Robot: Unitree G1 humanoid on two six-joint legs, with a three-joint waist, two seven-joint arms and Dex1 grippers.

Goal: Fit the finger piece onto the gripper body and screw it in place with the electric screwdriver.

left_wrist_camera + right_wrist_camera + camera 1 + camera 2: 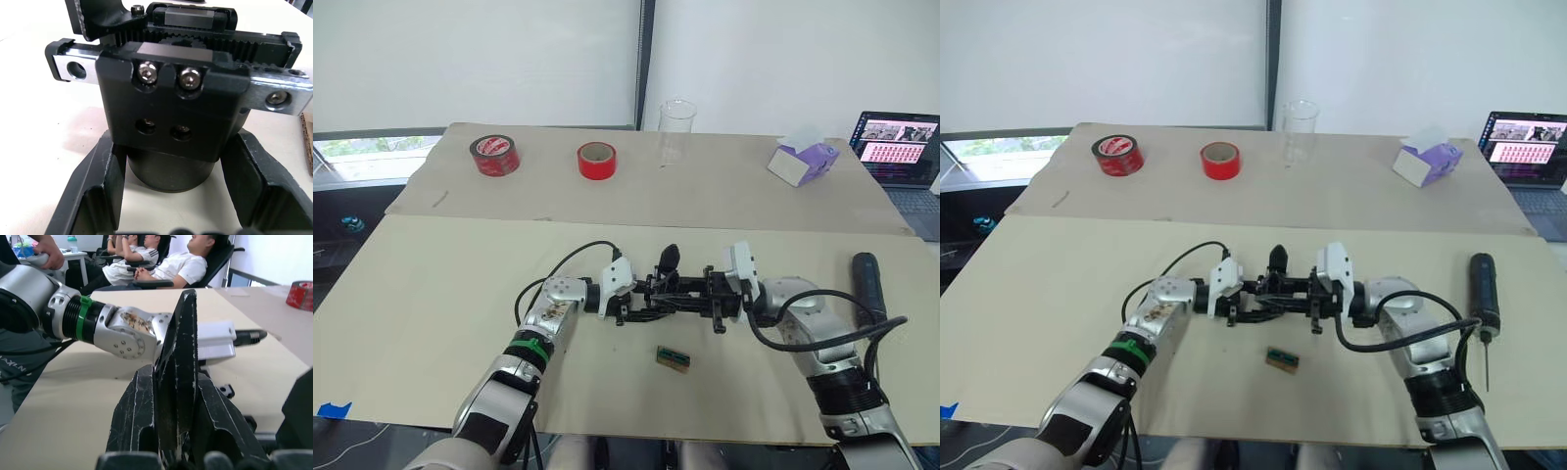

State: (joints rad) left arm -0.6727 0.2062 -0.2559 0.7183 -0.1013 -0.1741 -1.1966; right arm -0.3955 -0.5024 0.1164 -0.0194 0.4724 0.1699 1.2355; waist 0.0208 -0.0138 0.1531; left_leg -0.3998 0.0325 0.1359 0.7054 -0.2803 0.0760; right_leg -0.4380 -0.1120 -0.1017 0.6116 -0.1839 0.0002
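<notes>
From the head camera I saw my two hands meeting at the middle of the table [431,294], the left hand [628,297] and the right hand [710,299] facing each other with the gripper body [668,284] between them, its pointed finger sticking up. The electric screwdriver [1484,289] lay on the table well to my right, bit toward me, untouched. A small green-brown block [673,358] sat just in front of the hands. On the far sheet were two red tape rolls [495,155], a clear beaker [676,129] and a purple-and-white box [802,163], with a laptop [899,149] at the right edge.

In the left wrist view my left hand's fingers [100,183] were pinched on either side of the gripper body's round base, its block with two screws and toothed rails facing the camera.

In the right wrist view my right hand's fingers [139,416] were clamped on the finger piece [177,377], held upright, with the left arm beyond it and seated people in the background.
</notes>
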